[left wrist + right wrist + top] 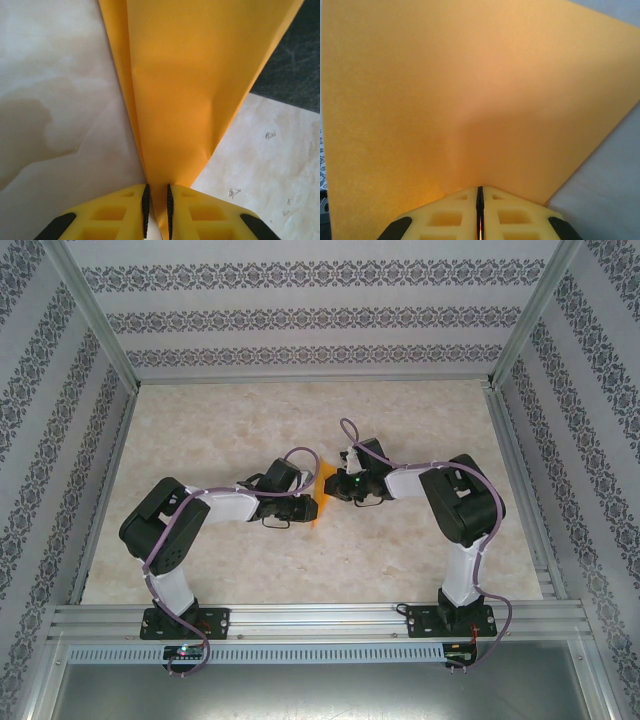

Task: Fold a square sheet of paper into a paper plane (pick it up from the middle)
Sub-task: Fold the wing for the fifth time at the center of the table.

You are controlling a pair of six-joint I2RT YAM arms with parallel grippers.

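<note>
The orange sheet of paper [318, 503] is held off the table's middle between both grippers. In the left wrist view the paper [190, 90] is folded into a long shape with layered edges. It tapers down to a narrow end that runs between the black pads of my left gripper [156, 187], which is partly open around it. In the right wrist view a broad flat face of the paper [470, 90] rises from the tips of my right gripper [480, 189], whose jaws are pressed together on its edge. From above, the left gripper [303, 502] and right gripper [336, 487] face each other closely.
The pale marbled table [300, 570] lies below the paper. Aluminium frame rails [300, 620] run along the near edge, and patterned walls [300, 320] enclose the back and sides. A dark surface [295, 65] shows beyond the paper at the upper right.
</note>
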